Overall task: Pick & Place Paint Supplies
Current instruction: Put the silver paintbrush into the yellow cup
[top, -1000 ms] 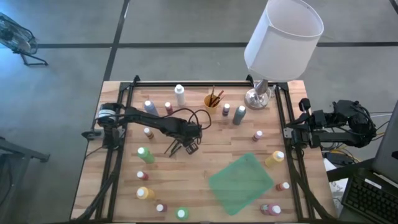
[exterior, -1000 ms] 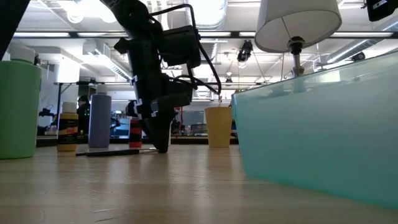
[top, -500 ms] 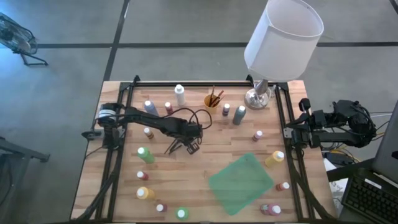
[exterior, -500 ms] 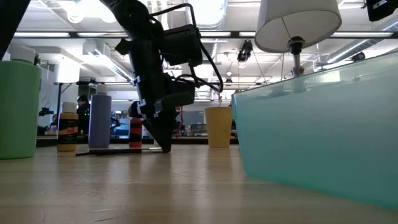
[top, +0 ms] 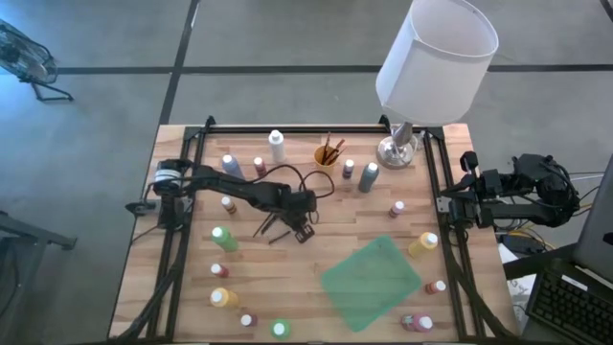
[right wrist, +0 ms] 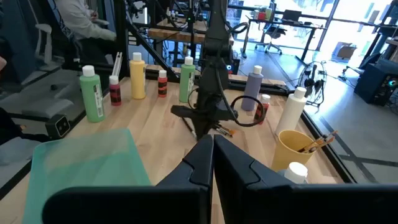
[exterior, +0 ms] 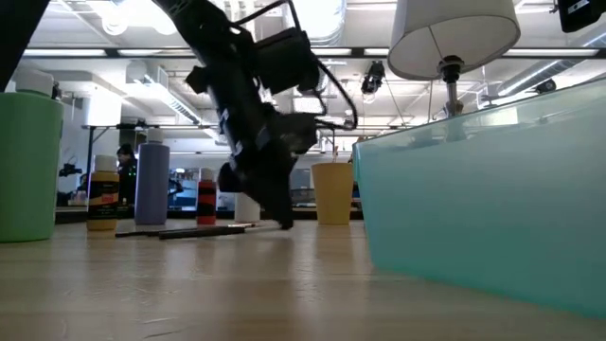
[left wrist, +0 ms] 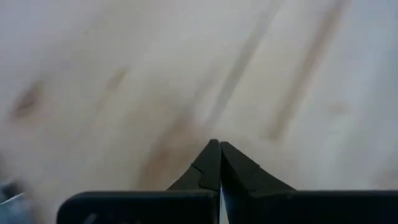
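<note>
Paint supplies: small bottles scattered over the wooden worktop (top: 192,278), brushes lying near its centre, more brushes upright in a yellow cup (top: 326,156) by the far edge.
High view: left gripper (top: 303,231) reaches to mid-worktop, just beside two dark brushes (top: 269,228) that lie crossed on the wood; a green bin (top: 371,282) sits toward the near right corner; right arm waits off the right edge, to the right of the lamp (top: 421,72).
Low view: left gripper (exterior: 281,221) tilts with its tip at the wood; one brush is held at its tip, the others (exterior: 194,231) lie beside it; a green bottle (exterior: 28,166) and the bin (exterior: 492,204) frame the shot.
Left wrist view: fingers (left wrist: 211,163) pressed together over bare wood, nothing visible between them.
Right wrist view: right gripper (right wrist: 211,149) pressed together, empty, looking across at the left arm.
Step in hand: by appearances, a brush pick that closed on nothing.
Next move: likely to keep the jaws shut on the brush and lift it, then carry it to the bin.
</note>
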`<state>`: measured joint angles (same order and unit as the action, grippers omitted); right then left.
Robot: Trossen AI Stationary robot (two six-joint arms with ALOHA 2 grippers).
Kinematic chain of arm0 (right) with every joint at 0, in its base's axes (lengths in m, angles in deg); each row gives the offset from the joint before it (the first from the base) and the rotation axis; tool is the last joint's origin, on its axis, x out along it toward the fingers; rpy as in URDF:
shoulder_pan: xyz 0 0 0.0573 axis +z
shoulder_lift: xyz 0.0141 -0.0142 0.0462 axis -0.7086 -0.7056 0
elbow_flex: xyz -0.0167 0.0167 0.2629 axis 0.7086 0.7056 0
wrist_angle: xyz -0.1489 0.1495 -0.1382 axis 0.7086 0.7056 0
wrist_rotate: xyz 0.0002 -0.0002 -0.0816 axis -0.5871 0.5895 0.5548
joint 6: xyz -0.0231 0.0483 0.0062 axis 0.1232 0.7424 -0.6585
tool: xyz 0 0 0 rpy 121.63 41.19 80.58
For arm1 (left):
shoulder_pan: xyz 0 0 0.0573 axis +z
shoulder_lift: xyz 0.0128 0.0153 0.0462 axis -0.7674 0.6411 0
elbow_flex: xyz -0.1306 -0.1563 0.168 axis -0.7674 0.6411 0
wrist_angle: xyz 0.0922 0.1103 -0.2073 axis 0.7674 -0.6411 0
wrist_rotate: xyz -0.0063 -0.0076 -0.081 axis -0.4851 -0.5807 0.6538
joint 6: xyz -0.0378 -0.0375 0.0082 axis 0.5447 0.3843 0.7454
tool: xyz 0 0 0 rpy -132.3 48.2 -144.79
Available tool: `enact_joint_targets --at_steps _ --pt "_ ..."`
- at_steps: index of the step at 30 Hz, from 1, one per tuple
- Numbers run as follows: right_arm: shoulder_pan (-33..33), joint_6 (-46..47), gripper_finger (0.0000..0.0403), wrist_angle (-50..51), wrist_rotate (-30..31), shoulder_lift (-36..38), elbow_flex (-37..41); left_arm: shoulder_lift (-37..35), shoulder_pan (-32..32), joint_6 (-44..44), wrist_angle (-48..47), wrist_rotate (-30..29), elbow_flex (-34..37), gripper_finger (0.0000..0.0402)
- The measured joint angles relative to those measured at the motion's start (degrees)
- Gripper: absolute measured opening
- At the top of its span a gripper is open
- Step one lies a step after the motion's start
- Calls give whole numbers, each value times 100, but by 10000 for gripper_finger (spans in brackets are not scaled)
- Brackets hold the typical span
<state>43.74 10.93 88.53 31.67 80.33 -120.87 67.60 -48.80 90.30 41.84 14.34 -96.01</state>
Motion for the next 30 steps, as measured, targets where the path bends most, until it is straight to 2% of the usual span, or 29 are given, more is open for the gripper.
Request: enact_joint_targets --at_steps 8,23,30 --pt "-1 -2 8 0 0 0 0 -9 2 -392 642 652 -231 3" --pt "-1 0 8 0 0 -2 0 -28 75 -1455 1641 729 -400 3" --pt "0 0 8 0 1 -2 0 -42 130 -2147 1650 599 -904 3"
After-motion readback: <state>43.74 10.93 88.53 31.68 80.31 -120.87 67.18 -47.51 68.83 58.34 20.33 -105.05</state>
